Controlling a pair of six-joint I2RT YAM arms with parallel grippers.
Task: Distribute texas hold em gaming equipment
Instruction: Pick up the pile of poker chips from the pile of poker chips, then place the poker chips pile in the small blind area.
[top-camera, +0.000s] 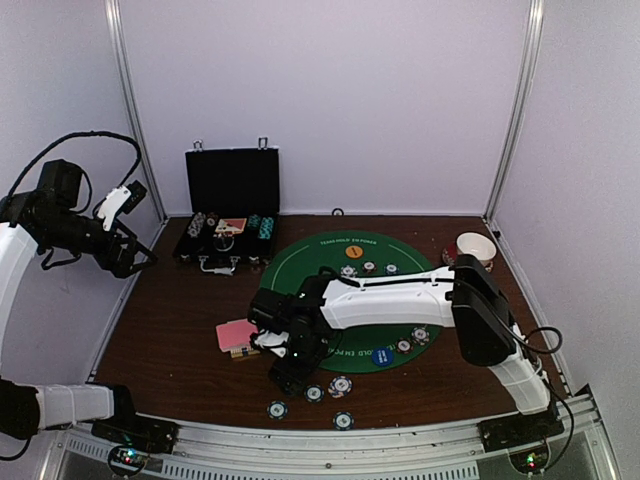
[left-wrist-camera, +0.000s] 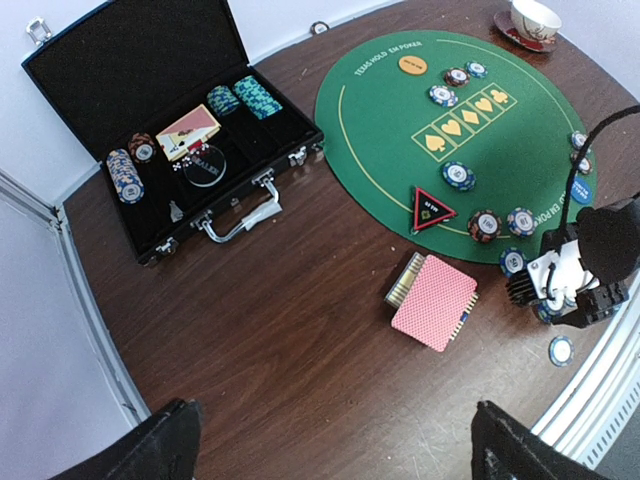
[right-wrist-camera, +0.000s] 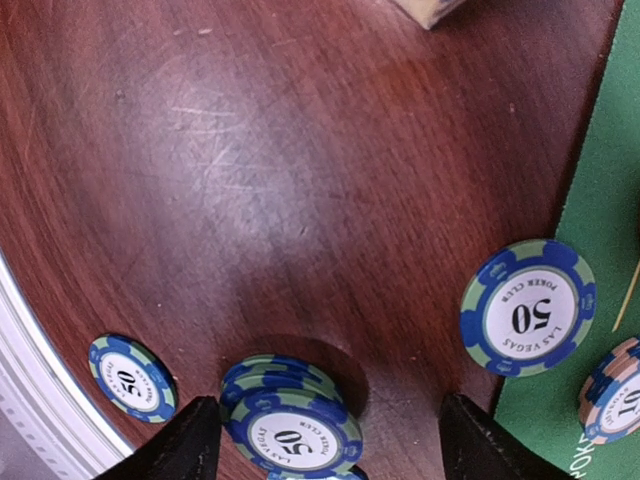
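Right jaws apart over one chip stack (right-wrist-camera: 291, 425); two singles (right-wrist-camera: 527, 307) beside.

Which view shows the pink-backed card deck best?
Left wrist: the card deck lies whole and unblocked on the wood, just off the green mat, with its patterned back clear. Top external shows it small and coarse. Right wrist catches only a tan corner at the top edge, possibly the deck.
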